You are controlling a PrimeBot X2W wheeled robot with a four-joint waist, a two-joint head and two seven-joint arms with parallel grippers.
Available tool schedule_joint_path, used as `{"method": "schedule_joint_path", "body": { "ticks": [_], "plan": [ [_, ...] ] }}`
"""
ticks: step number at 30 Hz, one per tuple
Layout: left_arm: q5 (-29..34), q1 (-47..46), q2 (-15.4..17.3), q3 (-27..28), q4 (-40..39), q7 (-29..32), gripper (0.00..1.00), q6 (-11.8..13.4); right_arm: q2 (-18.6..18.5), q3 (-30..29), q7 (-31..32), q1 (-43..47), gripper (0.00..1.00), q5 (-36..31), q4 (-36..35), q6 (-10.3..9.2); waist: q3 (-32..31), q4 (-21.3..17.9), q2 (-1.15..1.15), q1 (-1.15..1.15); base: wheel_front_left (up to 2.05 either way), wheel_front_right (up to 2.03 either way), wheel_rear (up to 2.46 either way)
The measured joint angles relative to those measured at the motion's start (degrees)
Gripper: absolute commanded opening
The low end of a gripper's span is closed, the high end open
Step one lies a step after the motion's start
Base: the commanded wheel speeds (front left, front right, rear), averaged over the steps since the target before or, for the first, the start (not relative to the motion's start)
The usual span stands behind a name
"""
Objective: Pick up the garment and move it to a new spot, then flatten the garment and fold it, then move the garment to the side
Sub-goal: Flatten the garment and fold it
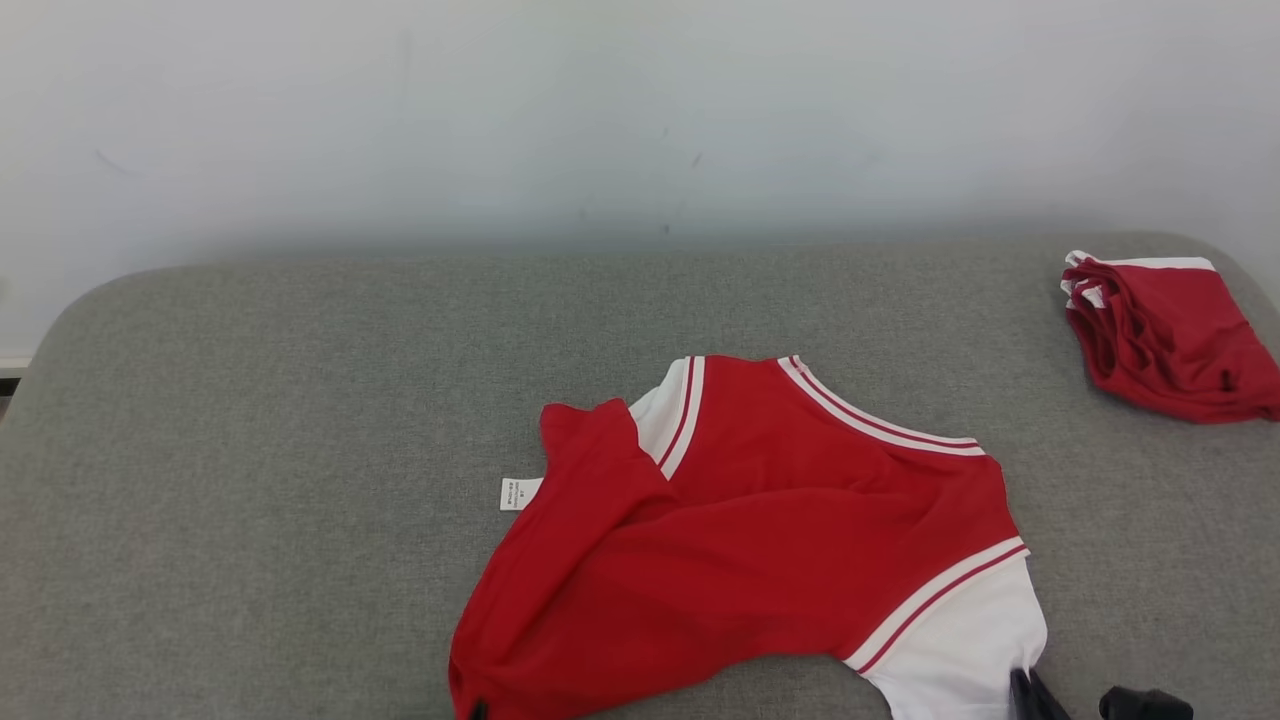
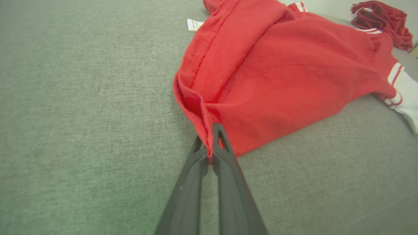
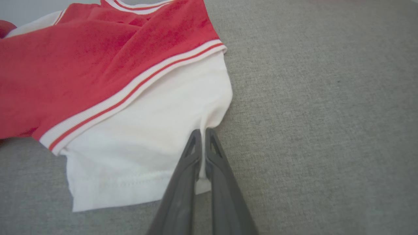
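Observation:
The garment (image 1: pixel 760 530) is a red shirt with white, striped sleeves, lying crumpled on the grey cushioned surface (image 1: pixel 250 420). In the left wrist view my left gripper (image 2: pixel 209 143) is shut on a fold of the garment's (image 2: pixel 277 75) red hem. In the right wrist view my right gripper (image 3: pixel 202 135) is shut on the edge of the white sleeve (image 3: pixel 147 130). The head view catches the right gripper's dark fingers (image 1: pixel 1030 695) at the bottom edge by the white sleeve, and a dark tip of the left gripper (image 1: pixel 478 710) at the red corner.
A second red garment (image 1: pixel 1170 335), folded in a pile, sits at the far right of the surface near its rounded edge; it also shows as a red pile (image 2: pixel 382 19) in the left wrist view. A white care label (image 1: pixel 520 493) sticks out on the shirt's left. A pale wall (image 1: pixel 600 120) stands behind.

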Motion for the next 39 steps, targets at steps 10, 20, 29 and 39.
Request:
{"method": "schedule_joint_path", "body": {
  "ticks": [10,20,29,39],
  "plan": [
    [-0.24,-4.49,3.49,2.67,-11.14,0.0,0.0,0.0,-1.85,2.22,0.7,-4.91,0.0,4.6,-14.88,0.0,1.5,-1.05,0.0,0.0,0.0,0.0,0.0],
    [-6.72,-29.78,12.47,-4.31,-16.64,9.92,0.0,0.0,-1.78,2.72,5.61,-25.88,0.0,5.44,-20.18,0.0,7.69,-1.91,0.0,0.01,0.0,0.0,0.0],
    [-13.95,-63.6,18.49,-10.46,-13.96,16.06,0.0,-0.03,-3.18,3.87,9.05,-54.9,0.0,4.7,-16.1,0.0,17.42,-2.48,0.01,0.02,0.0,0.0,0.0],
    [-22.05,-92.35,17.27,-7.64,-0.82,17.83,0.0,-0.02,-4.99,4.05,12.18,-84.48,0.0,5.5,-5.26,0.0,27.13,-3.08,0.01,0.03,0.0,0.0,0.0]
  ]
}}
